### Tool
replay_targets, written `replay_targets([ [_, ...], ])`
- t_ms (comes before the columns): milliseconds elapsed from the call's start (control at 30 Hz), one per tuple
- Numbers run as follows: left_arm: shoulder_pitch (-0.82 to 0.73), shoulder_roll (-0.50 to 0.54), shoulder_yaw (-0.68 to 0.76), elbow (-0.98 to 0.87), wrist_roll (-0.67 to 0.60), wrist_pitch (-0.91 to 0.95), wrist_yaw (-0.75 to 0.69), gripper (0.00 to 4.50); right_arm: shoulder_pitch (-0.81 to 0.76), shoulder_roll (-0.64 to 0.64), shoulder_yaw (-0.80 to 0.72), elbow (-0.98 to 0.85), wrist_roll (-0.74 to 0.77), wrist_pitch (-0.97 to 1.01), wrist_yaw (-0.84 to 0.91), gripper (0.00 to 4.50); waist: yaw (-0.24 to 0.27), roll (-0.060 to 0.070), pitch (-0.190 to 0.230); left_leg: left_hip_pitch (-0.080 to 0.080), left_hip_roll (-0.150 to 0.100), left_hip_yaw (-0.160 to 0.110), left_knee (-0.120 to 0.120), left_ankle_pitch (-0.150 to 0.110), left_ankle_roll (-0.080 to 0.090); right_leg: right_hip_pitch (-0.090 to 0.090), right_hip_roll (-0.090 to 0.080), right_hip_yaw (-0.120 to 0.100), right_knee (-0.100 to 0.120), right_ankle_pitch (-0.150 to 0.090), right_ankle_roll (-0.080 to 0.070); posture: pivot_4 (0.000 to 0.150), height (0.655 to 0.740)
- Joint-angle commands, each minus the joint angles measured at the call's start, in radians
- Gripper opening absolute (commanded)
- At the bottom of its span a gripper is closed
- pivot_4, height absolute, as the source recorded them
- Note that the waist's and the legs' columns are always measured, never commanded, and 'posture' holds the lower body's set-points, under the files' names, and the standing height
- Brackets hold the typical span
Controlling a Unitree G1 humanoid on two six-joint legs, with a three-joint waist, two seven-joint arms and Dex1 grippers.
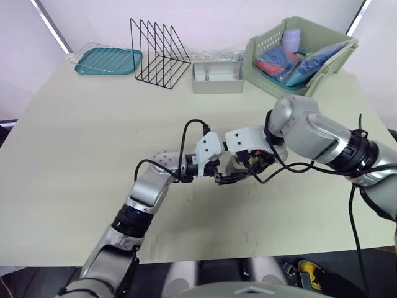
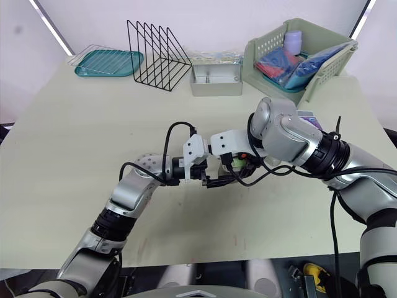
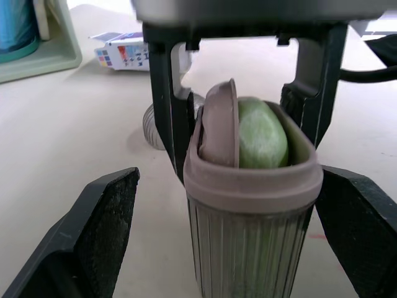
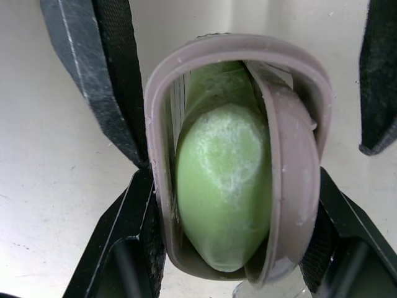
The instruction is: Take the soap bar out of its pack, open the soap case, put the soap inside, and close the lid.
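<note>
Worktop: the pale, matt worktop carried everything. Both arms met over its middle, where the head camera looked down on the job.
Right jaws: closed on the soap case, with their black fingers against its two sides. I judged this hold was there to keep the case upright and steady.
Left jaws: spread wide, with a finger on either side of the case and apart from it. I reckoned they were placed ready to take over the case.
Soap case: the oval, taupe-rimmed case with ribbed clear walls stood mouth-up between both pairs of fingers. I could not tell whether its base rested on the worktop.
Soap pack: the small printed carton lay well apart behind the case, its job done by my reckoning.
Soap: the pale green oval bar sat on end inside the case.
Lid: the taupe flap stood on edge, tucked inside the rim beside the soap and not shut. I judged closing it was the one step left.
</note>
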Motion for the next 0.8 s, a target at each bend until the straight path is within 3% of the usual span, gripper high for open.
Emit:
replay_targets([
  [33,-0.015,0.002,0.011,-0.006,-0.024,-0.021,-0.024,4.5,0.008,0.007,-0.029,-0.008,-0.023,-0.012,-0.01,2.04,-0.002,0.0,0.0,0.0,0.0,0.0,0.0,0.0,0.0,0.0,0.0,0.0,0.0,0.0,0.0,0.15,0.74],
  [333,-0.026,-0.003,-0.001,0.015,-0.022,-0.024,-0.048,4.5,0.016,0.011,-0.036,-0.019,-0.033,-0.011,-0.008,2.04,-0.004,0.0,0.0,0.0,0.0,0.0,0.0,0.0,0.0,0.0,0.0,0.0,0.001,0.0,0.0,0.15,0.74],
  [433,-0.034,-0.004,-0.001,0.024,-0.023,-0.029,-0.057,3.23,0.018,0.013,-0.038,-0.019,-0.037,-0.015,-0.011,2.04,-0.003,0.0,0.0,0.0,0.0,0.0,0.0,0.0,0.0,0.0,0.0,0.0,0.001,0.0,0.0,0.15,0.74],
  [567,-0.04,0.0,-0.001,0.04,-0.019,-0.045,-0.069,1.91,0.024,0.021,-0.044,-0.02,-0.045,-0.019,-0.01,2.04,-0.003,0.0,0.0,0.0,-0.001,0.0,0.001,0.0,0.0,0.0,0.0,0.0,0.002,0.0,0.0,0.15,0.74],
  [800,-0.031,0.002,-0.014,0.048,0.0,-0.08,-0.071,1.91,0.027,0.028,-0.05,-0.018,-0.052,-0.027,-0.005,2.04,-0.003,0.0,0.0,0.0,-0.001,0.0,0.001,0.0,0.0,0.0,-0.001,0.0,0.002,0.0,0.0,0.15,0.74],
])
